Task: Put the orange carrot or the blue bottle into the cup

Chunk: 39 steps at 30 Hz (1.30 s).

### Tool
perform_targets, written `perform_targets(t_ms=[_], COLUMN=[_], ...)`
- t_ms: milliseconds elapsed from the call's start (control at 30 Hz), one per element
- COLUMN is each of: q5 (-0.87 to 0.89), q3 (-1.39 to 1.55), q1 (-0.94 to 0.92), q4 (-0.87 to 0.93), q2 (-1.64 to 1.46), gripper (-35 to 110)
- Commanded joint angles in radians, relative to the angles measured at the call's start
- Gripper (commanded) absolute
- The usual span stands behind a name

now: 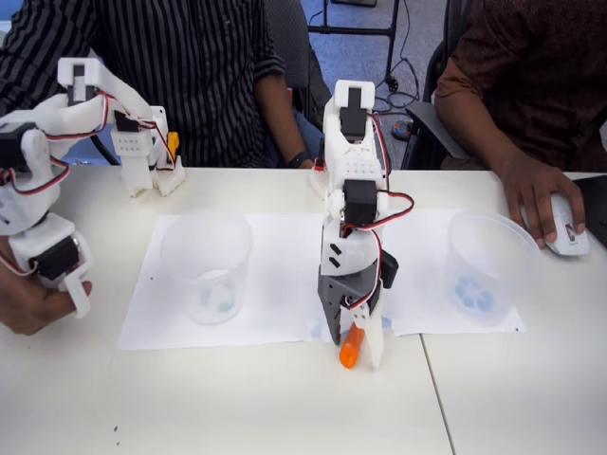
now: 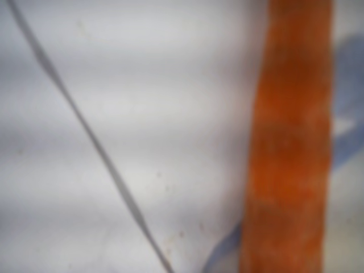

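Your pincer [image 1: 358,349] is pointing down, open with the orange carrot [image 1: 351,348] btwn its fingers, tip just over the worktop [image 1: 237,398] by the paper's front edge. The cup [image 1: 206,265] is sitting on the paper [image 1: 152,294] to the left, well apart.

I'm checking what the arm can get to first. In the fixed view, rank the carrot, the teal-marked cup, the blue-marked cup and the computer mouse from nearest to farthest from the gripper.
1. Carrot: at the gripper, between its fingers.
2. Blue-marked cup on the right and teal-marked cup on the left: too close to call.
3. Mouse: far right, under a person's hand.
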<state>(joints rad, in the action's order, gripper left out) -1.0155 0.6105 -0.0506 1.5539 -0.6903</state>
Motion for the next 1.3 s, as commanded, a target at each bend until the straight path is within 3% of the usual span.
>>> perform_targets(t_ms=[0, 533, 1267], q5=[-0.015, -0.006, 0.037], q3=[-0.023, -0.023, -0.021], q1=[-0.014, -0.015, -0.025], q4=[0.012, -0.029, -0.025], q2=[-0.034, -0.049, -0.114], gripper=[30, 8, 7])
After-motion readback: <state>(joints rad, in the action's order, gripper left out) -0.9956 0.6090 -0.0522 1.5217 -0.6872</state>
